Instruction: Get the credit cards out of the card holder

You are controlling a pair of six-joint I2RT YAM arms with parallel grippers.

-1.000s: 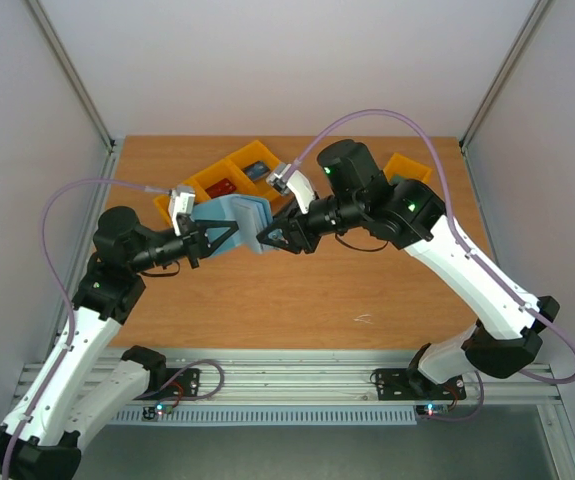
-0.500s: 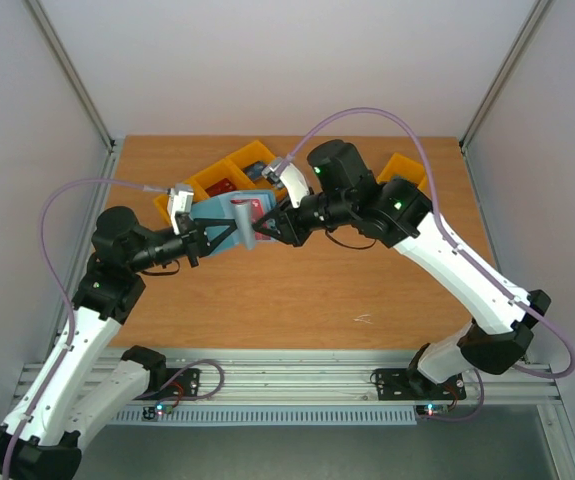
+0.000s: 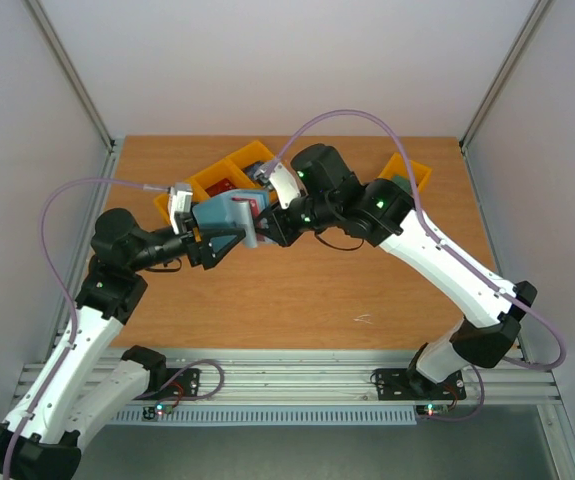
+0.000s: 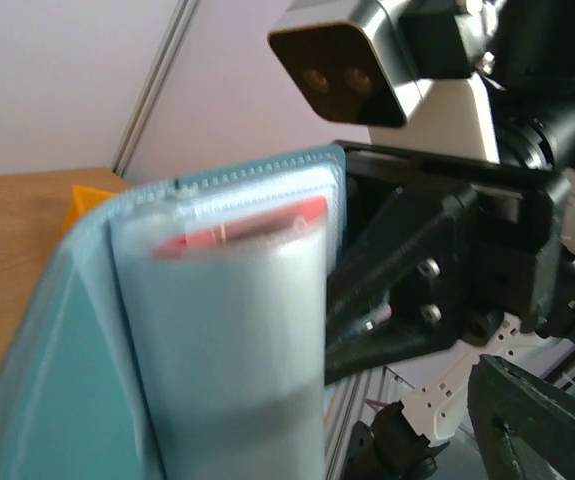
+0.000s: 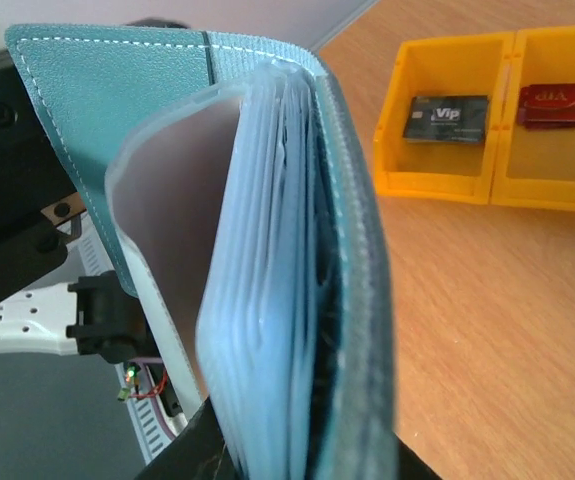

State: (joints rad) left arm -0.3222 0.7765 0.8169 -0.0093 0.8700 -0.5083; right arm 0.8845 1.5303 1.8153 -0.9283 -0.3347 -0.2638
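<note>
The blue-teal card holder (image 3: 225,214) hangs open above the table between the two arms. My right gripper (image 3: 266,228) is shut on its clear pockets and one cover (image 5: 352,300). A red credit card (image 4: 252,222) sits in a pocket of the card holder (image 4: 87,380), its top edge showing. My left gripper (image 3: 219,248) stands open beside the other cover, with one dark finger (image 4: 537,420) far off to the side. More credit cards lie in the orange bins: a dark grey one (image 5: 449,118) and a red one (image 5: 565,105).
A row of orange bins (image 3: 229,172) stands at the back of the wooden table, partly under the right arm, with another orange bin (image 3: 410,170) to the right. The right arm's wrist camera (image 4: 342,60) looms close to the left wrist.
My left gripper has opened and let go of the card holder. The right gripper has pushed left and closed on the holder, which now shows the red card.
</note>
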